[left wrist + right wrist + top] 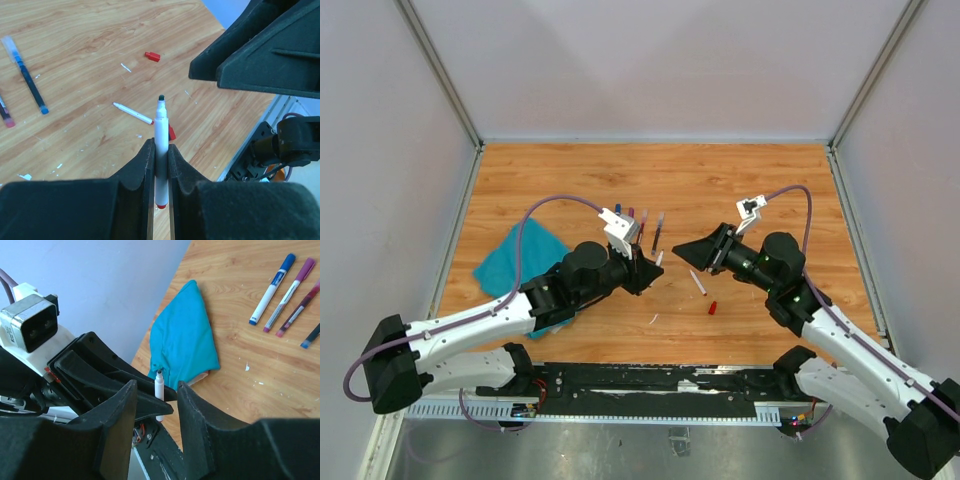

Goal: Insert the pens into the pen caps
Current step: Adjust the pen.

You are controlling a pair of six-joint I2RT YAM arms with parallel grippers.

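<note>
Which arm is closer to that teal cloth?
Left. The left gripper sits just right of the teal cloth, its arm alongside it; the right gripper is farther right, beyond the left one.

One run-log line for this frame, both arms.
left gripper: shut on pen, tip out | right gripper: open, nothing held, facing the pen | red cap: loose on table | capping: not done
</note>
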